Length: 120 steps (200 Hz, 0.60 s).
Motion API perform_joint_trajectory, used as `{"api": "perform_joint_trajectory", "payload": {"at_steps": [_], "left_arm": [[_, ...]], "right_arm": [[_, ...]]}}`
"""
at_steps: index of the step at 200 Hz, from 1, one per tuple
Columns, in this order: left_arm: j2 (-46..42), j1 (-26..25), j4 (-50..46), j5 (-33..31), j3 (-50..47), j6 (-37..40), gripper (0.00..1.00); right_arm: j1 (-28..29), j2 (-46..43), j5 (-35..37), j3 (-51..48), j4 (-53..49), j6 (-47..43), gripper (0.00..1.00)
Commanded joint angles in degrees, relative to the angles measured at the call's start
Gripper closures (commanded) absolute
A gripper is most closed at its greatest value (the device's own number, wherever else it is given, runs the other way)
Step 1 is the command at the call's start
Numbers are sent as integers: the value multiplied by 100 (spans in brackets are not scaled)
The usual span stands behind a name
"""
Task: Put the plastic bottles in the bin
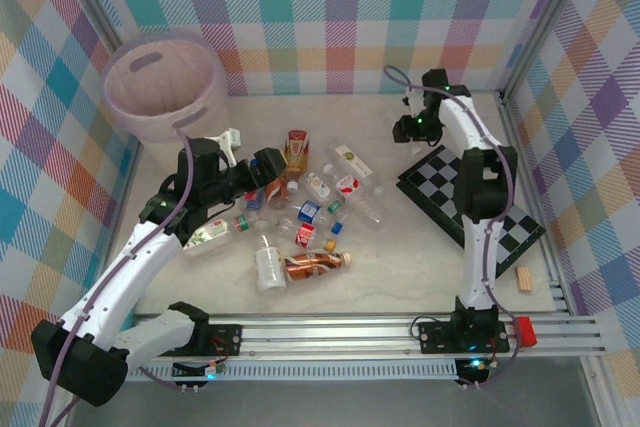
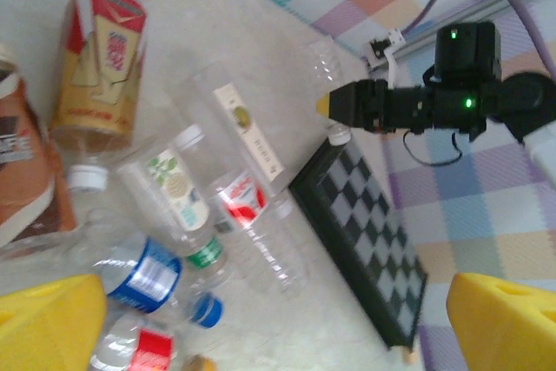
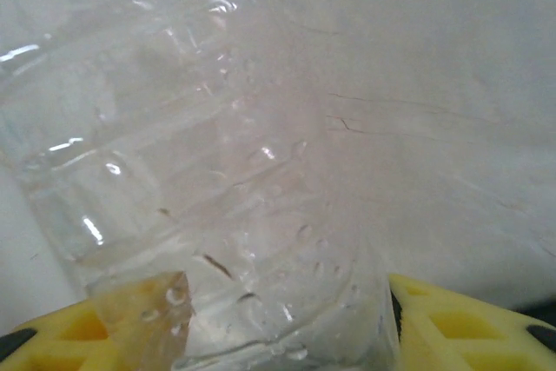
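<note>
One clear bottle (image 3: 217,171) is the story right now, over toward the far right of the table (image 1: 400,267), just off the far corner of the checkerboard (image 1: 450,187). The right jaws have it pinched, with a yellow pad (image 3: 460,323) against either side of its ribbed wall. You can see the other pad straight through the plastic. The left jaws are spread wide and hold nothing. They hang above the heap of bottles (image 1: 310,212) in the middle of the table.

What could go wrong? That wall looks thin and slick, so a hard squeeze could crumple it and a soft one could let it squirt out. The bite also seems to sit near one end, so I'd expect the free end to sag or swing on the lift and maybe clip the board. Then there's the trip: the bin (image 1: 150,117) sits in the far left corner, clean across the table. The left arm and the heap lie between, so a low carry risks a knock.

As for how it points, the bottle looks to be lying down. In the right wrist view its long axis runs from the jaws away to the upper left. A white cap (image 2: 337,135) shows just under the jaws by the board's corner and may be its neck, though I can't say for sure. How the axis sits against the table edges, I can't tell.
</note>
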Motion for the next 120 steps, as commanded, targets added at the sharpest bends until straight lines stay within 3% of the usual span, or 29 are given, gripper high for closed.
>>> {"api": "perform_joint_trajectory", "payload": {"at_steps": [1,41,75,120], "left_arm": [[-27,-256,1348,296,-336,-617,0],[431,-951,2488,148,-322,-932,0],[730,-1597,2905,-333,-196,-968,0],[1198,-1931,3342,-526,-112,-1066,0]], "right_arm": [[56,-1029,-264,-539,122,-62,45],[94,-2645,-1573,-2030,760,630,45],[479,-4102,-1952,-3645,1715,1585,46],[1428,-4839,-2297,-4254,1774,1653,48]]}}
